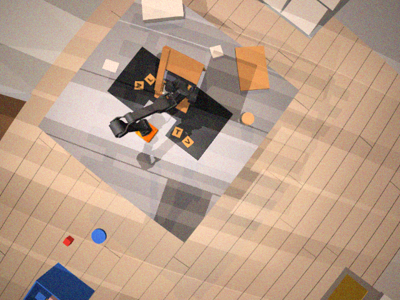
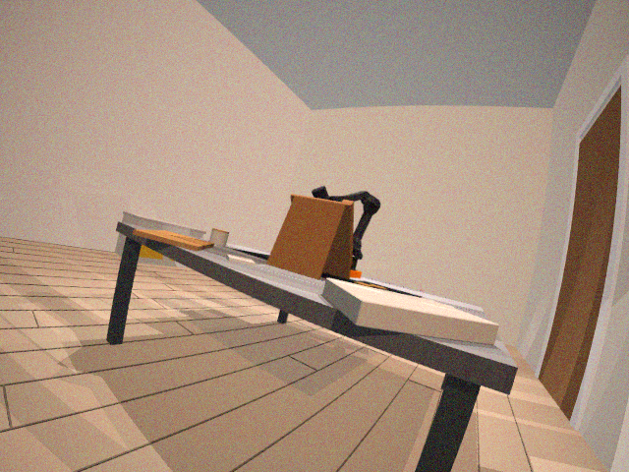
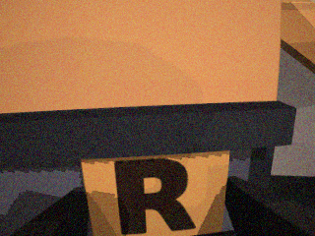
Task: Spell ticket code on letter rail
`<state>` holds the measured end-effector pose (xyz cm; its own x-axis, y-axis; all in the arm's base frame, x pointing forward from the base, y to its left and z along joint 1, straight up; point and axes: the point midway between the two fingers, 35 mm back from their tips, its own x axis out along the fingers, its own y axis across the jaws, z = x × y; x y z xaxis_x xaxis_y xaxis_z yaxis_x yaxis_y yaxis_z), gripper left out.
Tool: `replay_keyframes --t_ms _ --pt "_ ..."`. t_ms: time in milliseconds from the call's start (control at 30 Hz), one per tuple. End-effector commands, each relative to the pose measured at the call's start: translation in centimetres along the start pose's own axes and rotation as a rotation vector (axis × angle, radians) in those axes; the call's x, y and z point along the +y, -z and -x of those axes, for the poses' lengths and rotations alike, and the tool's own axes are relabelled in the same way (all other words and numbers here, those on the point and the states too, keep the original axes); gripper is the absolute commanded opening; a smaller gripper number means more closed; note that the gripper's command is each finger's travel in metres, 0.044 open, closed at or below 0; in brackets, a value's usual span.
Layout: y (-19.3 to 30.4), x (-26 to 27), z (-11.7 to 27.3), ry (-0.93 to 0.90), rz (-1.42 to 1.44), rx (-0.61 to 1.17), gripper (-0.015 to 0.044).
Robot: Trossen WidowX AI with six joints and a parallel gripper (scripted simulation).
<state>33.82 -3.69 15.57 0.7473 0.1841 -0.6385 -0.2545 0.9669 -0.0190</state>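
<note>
My gripper point(image 1: 189, 87) point(image 3: 157, 193) is shut on the R tile point(image 3: 153, 194), which is upright in the wrist view. The tile's top edge meets the lower edge of the dark rail bar point(image 3: 148, 129); the bar runs past it on the right to its end. The rail is on the orange sloped board point(image 1: 185, 64) point(image 2: 307, 236) point(image 3: 138, 54). Tiles A point(image 1: 139, 85) and L point(image 1: 149, 79) lie left of the board on the black mat point(image 1: 206, 142); tiles T point(image 1: 177, 132) and V point(image 1: 187, 141) lie on its near part. The arm hides much of the rail; I cannot read a ticket code.
A round orange-topped cup point(image 1: 247, 119) point(image 2: 219, 237) and a flat orange slab point(image 1: 252, 67) point(image 2: 172, 238) are to the right. A thick pale box point(image 1: 163, 9) point(image 2: 406, 307) is at the counter's far edge. Small pale cards point(image 1: 110, 65) point(image 1: 216, 50) lie either side of the board.
</note>
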Motion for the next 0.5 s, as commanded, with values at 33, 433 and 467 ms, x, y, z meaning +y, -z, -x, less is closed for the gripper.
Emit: replay_keyframes --t_ms 33,433,467 --pt "-0.13 0.38 0.08 0.003 -0.001 -0.006 0.0000" --pt "-0.11 1.14 0.06 0.002 -0.002 -0.006 0.0000" --pt "-0.11 1.20 0.06 0.002 -0.002 -0.006 0.0000"
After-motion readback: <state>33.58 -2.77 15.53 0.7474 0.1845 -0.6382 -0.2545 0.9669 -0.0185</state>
